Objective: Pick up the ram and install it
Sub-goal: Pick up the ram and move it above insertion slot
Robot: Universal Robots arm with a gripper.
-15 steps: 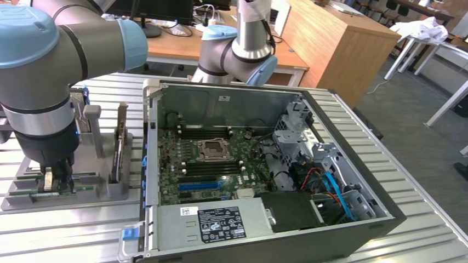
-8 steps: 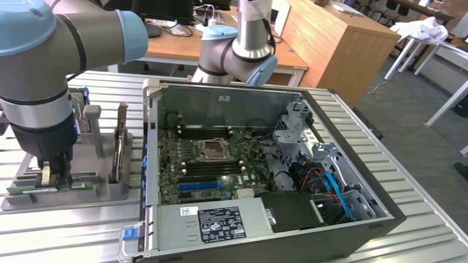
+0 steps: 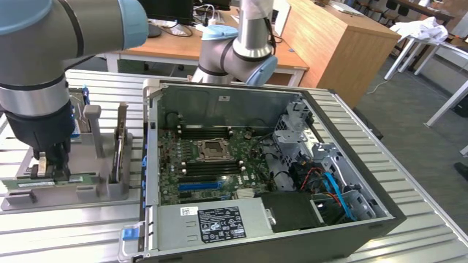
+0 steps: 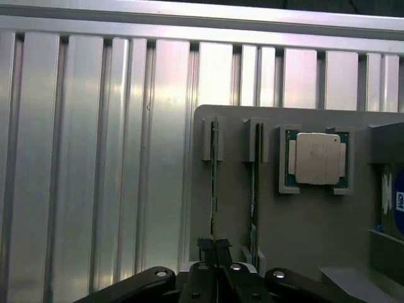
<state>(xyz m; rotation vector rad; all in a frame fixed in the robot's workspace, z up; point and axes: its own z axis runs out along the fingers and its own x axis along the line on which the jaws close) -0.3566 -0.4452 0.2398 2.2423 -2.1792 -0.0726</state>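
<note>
The ribbed table (image 4: 95,158) is shiny bare metal. The holder tray (image 4: 309,221) is matt grey plastic. The processor (image 4: 317,158) has a dull metal lid. The ram (image 3: 82,179) is green circuit board. The far cabinet (image 3: 329,44) is smooth wood.

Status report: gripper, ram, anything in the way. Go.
Gripper shut on the ram. Ram on edge in its slot of the grey holder. Second stick in the next slot, apart from the gripper.

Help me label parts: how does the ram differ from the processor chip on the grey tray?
The ram is long and thin; the processor chip is square. The ram stands on edge in a slot; the chip lies flat in a recess. The gripper is shut on the ram; the chip is untouched. Both sit in the grey tray.
</note>
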